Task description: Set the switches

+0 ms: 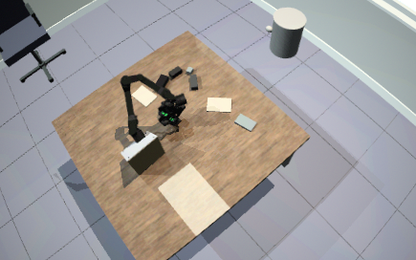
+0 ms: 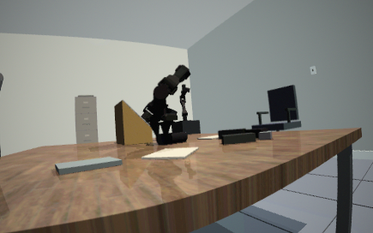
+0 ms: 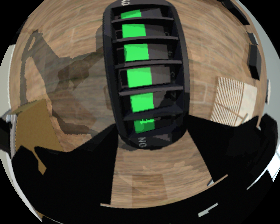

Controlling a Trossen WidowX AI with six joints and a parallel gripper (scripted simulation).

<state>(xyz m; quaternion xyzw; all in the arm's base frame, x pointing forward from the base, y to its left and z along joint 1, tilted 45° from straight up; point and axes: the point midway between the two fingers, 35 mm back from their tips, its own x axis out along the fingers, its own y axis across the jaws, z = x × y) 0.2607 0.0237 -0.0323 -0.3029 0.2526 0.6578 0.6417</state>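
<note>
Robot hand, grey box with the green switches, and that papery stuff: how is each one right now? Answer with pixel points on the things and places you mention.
Gripper [image 1: 172, 125] [image 3: 152, 123]: shut on the box.
Box [image 2: 172, 138] [image 3: 185, 75]: sitting upright, switches up, underside hidden.
Switches [image 3: 139, 77]: green ends all showing on the same side.
Pale sheet [image 1: 193, 198]: lying flat.
</note>
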